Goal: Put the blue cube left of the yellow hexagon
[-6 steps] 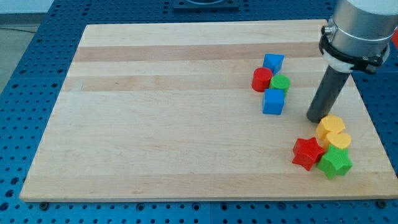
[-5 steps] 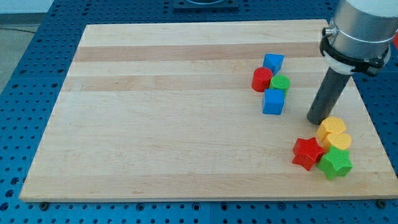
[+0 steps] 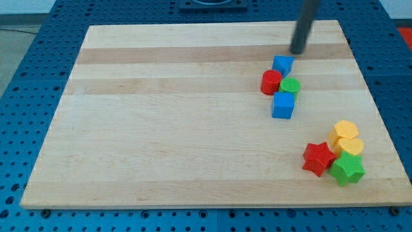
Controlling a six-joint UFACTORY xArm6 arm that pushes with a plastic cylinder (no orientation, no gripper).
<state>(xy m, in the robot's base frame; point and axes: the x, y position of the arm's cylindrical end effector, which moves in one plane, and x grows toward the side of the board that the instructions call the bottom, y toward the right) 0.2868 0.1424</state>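
**Blue cube not yet beside the yellow hexagon**

Nearest the frame's bottom, at lower right, sits a tight cluster on the desk (image 3: 161, 142): a green star (image 3: 347, 168) and a red star (image 3: 318, 158) in front, with a yellow block (image 3: 351, 145) and the yellow hexagon (image 3: 346, 129) stacked just behind them toward the right edge.

Farther up, right of centre, the blue cube (image 3: 283, 106) stands well apart from the hexagon, up and to its left. Just above the cube a green cylinder (image 3: 290, 86) and a red cylinder (image 3: 271, 82) touch it, and a second blue block (image 3: 282, 64) lies beyond those.

Farthest back, my tip (image 3: 297, 52) is moving quickly at upper right, just above that far blue block. There is no gripper here, only the rod.

By my reading the push is not yet made: the cube must travel down and right to land just left of the hexagon.
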